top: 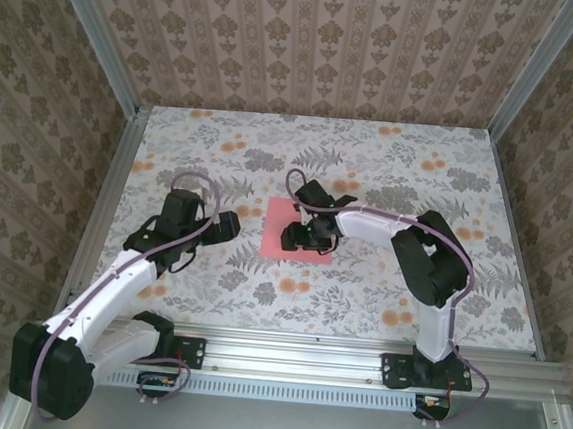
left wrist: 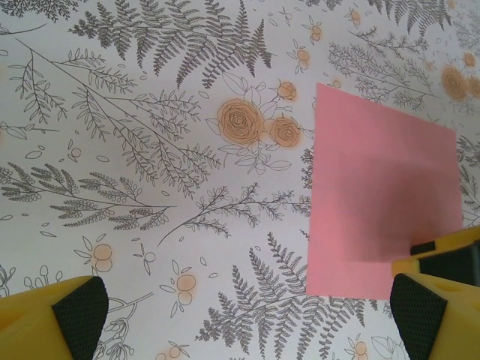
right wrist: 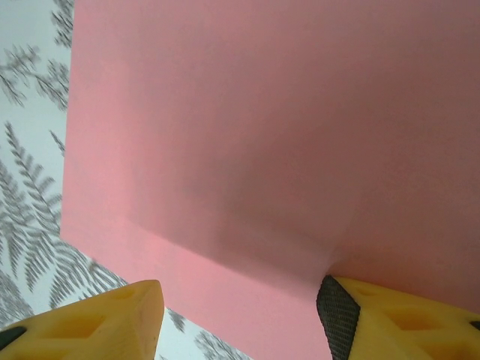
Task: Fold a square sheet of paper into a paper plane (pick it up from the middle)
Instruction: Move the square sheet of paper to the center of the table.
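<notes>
L tool [left wrist: 247, 322]: my jaws wide open, empty, beside sheet [left wrist: 382, 217].
R tool [right wrist: 240, 319]: part open, pad [right wrist: 334, 315] dents sheet.
Top view: R tool sits mid-sheet.

Floral-print table [top: 358, 311] w/ damask wallpaper walls [top: 311, 46], alu frame rails [top: 294, 356].

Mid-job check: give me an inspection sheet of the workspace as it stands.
Surface: floral tablecloth, lying flat.
Job's things: square sheet of paper, pink, flat near the table's middle, no plane shape yet.
Clutter: nothing seen.
Grippers: right gripper open, low over the sheet, one finger pressing it so it buckles slightly; left gripper open wide above bare cloth beside the sheet.
Cables: purple cables looped along both arms, off the sheet.
Surroundings: patterned walls, aluminium frame.
</notes>
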Controlling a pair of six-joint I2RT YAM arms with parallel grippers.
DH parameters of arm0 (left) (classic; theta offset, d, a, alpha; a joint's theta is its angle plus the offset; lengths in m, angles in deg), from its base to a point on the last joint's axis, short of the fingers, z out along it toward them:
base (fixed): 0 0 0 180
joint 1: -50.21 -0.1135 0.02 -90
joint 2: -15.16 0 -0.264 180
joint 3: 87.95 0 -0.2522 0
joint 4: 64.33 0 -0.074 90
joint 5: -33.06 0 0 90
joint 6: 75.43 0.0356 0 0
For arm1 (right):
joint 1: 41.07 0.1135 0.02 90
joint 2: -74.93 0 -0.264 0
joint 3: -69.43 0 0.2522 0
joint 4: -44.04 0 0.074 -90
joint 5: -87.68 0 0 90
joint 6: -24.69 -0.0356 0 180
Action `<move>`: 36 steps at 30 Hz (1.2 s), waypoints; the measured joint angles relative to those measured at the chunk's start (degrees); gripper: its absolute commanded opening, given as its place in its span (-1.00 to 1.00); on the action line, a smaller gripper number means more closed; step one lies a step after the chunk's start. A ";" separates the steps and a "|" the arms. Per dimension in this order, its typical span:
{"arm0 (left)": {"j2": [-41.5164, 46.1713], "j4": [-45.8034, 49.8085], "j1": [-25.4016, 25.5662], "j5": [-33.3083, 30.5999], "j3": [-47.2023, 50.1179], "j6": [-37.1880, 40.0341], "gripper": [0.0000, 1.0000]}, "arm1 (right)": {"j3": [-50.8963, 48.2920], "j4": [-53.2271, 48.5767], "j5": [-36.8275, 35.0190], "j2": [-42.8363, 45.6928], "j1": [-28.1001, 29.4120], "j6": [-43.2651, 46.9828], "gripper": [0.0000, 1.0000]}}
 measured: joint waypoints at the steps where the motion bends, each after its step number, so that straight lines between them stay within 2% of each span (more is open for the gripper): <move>1: -0.26 -0.02 0.00 0.02 0.00 0.02 1.00 | -0.72 -0.50 -0.11 0.63 -0.15 0.70 0.22; 7: -0.96 -0.42 0.00 0.68 0.00 0.04 1.00 | -2.45 -8.22 -3.50 3.93 -1.40 3.76 0.27; 13: -0.96 -2.29 0.00 1.84 0.02 0.00 1.00 | 8.28 -17.64 -11.96 3.50 -1.38 1.75 0.52; 19: -1.01 -3.58 0.00 3.96 0.42 -0.17 1.00 | 18.91 -19.80 -16.39 -2.80 -1.29 -2.67 0.59; 22: -1.18 -3.69 0.00 4.70 0.42 -0.20 1.00 | 21.31 -21.11 -18.03 -7.34 -0.98 -4.13 0.72; 26: -1.77 -4.09 -0.02 5.42 0.42 -0.20 1.00 | 22.01 -23.23 -19.47 -10.78 -0.31 -5.09 0.73; 36: -3.28 -4.81 -0.02 5.64 1.18 -0.20 1.00 | 24.00 -24.76 -19.71 -12.59 0.15 -5.20 0.73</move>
